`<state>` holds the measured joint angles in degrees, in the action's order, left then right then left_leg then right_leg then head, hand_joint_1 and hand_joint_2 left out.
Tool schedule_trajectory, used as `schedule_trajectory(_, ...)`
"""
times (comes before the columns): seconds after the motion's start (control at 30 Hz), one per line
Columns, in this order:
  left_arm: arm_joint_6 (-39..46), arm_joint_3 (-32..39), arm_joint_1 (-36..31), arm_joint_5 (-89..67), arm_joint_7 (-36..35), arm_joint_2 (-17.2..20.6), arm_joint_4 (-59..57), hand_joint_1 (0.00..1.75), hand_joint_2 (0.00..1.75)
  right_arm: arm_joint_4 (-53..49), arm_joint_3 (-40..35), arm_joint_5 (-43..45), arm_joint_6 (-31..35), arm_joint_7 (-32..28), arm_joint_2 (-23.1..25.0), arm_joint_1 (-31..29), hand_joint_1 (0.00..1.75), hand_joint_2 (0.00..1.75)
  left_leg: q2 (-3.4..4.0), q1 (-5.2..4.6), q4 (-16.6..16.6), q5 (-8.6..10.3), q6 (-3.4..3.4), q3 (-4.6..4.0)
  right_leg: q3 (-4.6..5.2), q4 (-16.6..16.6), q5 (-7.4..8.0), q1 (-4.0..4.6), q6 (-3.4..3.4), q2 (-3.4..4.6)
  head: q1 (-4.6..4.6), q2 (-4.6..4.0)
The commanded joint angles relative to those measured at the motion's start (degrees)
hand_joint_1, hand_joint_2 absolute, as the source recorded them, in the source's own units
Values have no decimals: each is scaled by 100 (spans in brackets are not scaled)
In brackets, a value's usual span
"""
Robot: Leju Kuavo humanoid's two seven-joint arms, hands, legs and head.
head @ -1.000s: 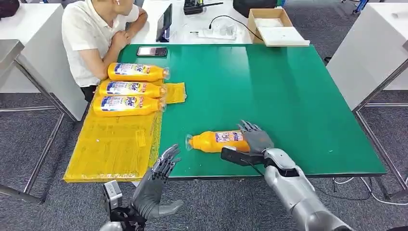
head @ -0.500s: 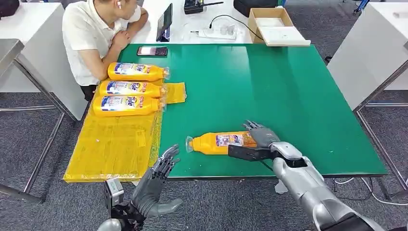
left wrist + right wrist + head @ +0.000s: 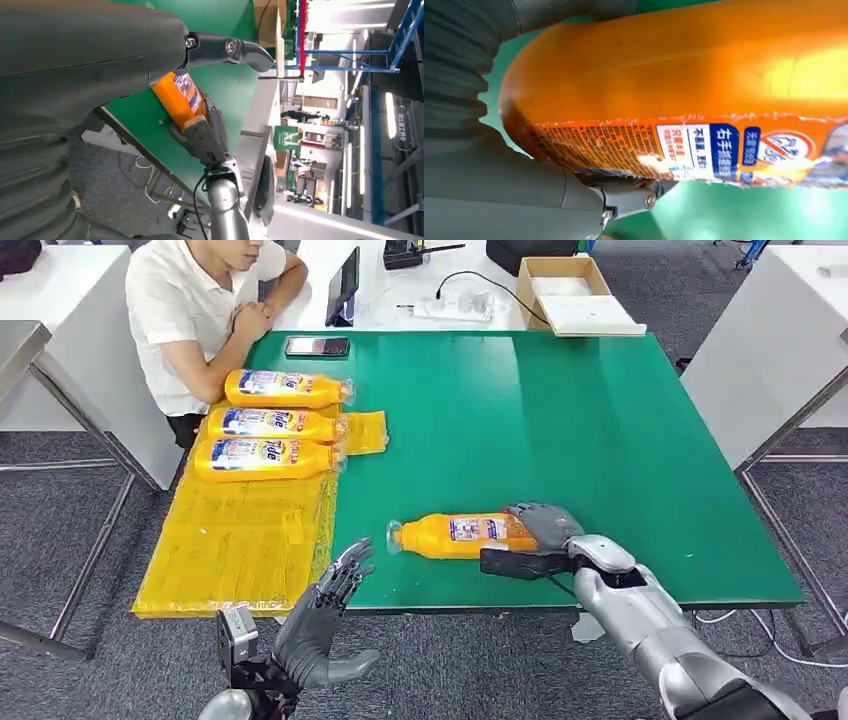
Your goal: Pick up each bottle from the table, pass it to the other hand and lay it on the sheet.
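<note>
Right hand (image 3: 540, 535) wrapped the base end of the orange bottle (image 3: 462, 536), dark fingers curled over its far side and the thick grey thumb pressed along the near side. That bottle lay on its side on the green surface (image 3: 560, 420) near the front edge, cap end pointing toward the robot's left. Up close its plastic was smooth and glossy, rounded at the base, with a printed label of blue and white panels whose edge looked ragged. Left hand (image 3: 320, 625) hovered higher than the surface, just off its front edge, palm facing right, its slim dark fingers spread and holding nothing.

At the surface's left side a crinkled yellow sheet (image 3: 240, 540) of thin plastic draped over the edge. Three more orange bottles (image 3: 265, 425) lay on it in a row, side by side, caps pointing right. A person in a white shirt (image 3: 190, 310) sat at the far left corner, beside a dark phone (image 3: 316, 346). An open cardboard box (image 3: 570, 290) rested beyond the far edge.
</note>
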<state>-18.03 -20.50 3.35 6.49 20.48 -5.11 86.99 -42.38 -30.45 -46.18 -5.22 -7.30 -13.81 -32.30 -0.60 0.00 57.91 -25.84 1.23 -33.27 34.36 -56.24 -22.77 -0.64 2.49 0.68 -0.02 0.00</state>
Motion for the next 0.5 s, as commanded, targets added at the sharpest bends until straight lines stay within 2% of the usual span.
schedule_trajectory(0.03, 120, -9, -171, -43, -27, 85, -278, 0, 175, -13, 222, 299, 742, -141, 555, 691, 175, 175, 5, 8, -15, -3, -11, 21, -20, 15, -3, 9, -12, -5, 0, 0)
schedule_trajectory(0.17, 275, 3, -109, -95, -27, 74, -197, 0, 175, -230, 677, 364, 1510, -421, 892, 1094, 175, 175, 6, 9, -11, -5, -12, 18, -13, 12, -4, 10, -12, -5, 2, 0)
schedule_trajectory(0.33, 480, 25, -56, -122, -6, 43, -138, 0, 175, -675, 1174, 551, 2158, -700, 1227, 1457, 175, 175, 9, 12, -9, -7, -14, 13, -7, 7, -7, 11, -14, -5, 0, 0)
schedule_trajectory(0.4, 821, 119, -5, -195, 56, -44, -92, 0, 175, -1017, 1499, 739, 2509, -926, 1389, 1680, 175, 175, 7, 9, -6, -6, -10, 3, 2, 3, -6, 8, -10, -4, 0, 0)
schedule_trajectory(0.5, 1873, 424, 162, -447, 228, -328, 56, 0, 175, -1709, 1818, 935, 2905, -1148, 1516, 2098, 175, 175, 3, 9, -2, -8, -10, -8, 9, -1, -10, 8, -10, -5, 2, 0)
